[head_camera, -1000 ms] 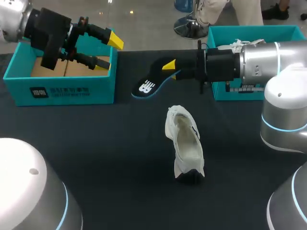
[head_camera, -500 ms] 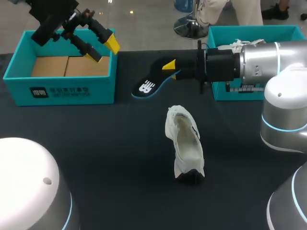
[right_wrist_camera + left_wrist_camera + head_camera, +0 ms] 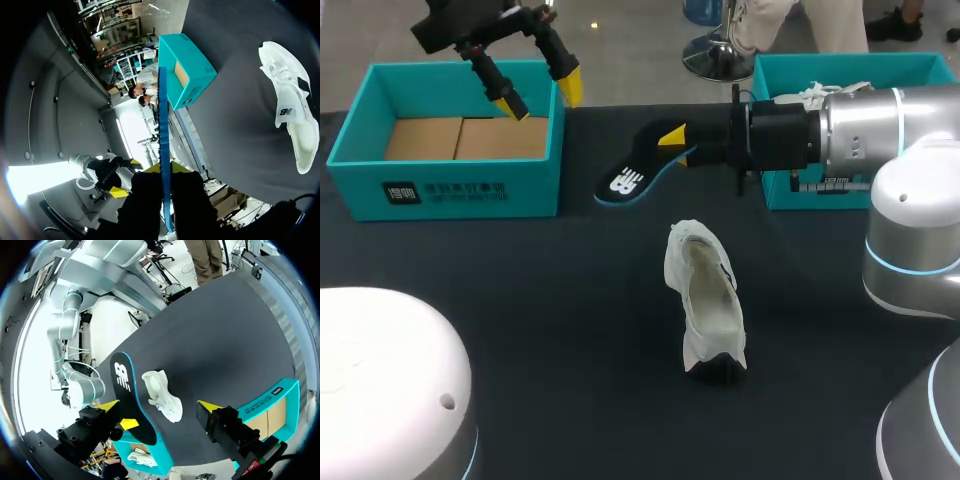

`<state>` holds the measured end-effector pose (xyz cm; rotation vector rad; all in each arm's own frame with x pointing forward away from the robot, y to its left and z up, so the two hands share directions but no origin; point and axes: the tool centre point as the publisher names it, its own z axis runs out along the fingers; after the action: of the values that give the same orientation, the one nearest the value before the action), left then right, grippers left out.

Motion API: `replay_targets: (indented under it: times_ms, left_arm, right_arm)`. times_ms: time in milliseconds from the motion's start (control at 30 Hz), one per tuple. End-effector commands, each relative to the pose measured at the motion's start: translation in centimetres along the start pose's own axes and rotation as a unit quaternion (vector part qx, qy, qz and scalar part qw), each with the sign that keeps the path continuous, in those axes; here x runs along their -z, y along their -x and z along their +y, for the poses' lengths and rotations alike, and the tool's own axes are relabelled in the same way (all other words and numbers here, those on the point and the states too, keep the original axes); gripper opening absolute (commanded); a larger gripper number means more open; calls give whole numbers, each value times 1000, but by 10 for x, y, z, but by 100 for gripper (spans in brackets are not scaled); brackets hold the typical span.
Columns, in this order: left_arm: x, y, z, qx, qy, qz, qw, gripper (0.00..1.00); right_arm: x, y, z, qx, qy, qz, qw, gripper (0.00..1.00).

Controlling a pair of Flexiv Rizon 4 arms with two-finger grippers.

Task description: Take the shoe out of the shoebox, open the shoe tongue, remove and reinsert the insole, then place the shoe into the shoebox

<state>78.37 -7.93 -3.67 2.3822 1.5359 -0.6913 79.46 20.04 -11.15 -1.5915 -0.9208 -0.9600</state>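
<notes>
Our R gripper (image 3: 165, 172) pinched the insole (image 3: 163, 120) edge-on btwn both fingers. Teal shoebox (image 3: 189, 70) sat ahead of it; white shoe (image 3: 292, 112) lay beside, apart from the box.

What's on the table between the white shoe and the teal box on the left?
Nothing; the head view shows bare black tabletop between shoe and box.
</notes>
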Motion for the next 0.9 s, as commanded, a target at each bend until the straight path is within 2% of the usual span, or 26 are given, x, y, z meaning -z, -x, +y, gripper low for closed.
replay_targets:
  times_ms: [33,233,400,433,733,900]
  left_arm:
    - [-1,5,11,49,-23,54,997,100]
    - [-17,1,21,89,8,75,993,100]
    - [-32,2,34,102,10,77,992,100]
    - [-33,5,39,105,19,95,990,100]
    - [-27,29,85,116,28,115,986,100]
    - [-29,38,100,121,28,124,984,100]
  right_arm:
    - [-2,0,0,-1,1,-1,1000,0]
    - [-2,0,0,-1,1,-1,1000,0]
    - [-2,0,0,-1,1,-1,1000,0]
    - [-2,0,0,-1,1,-1,1000,0]
    - [-2,0,0,-1,1,-1,1000,0]
    - [-2,0,0,-1,1,-1,1000,0]
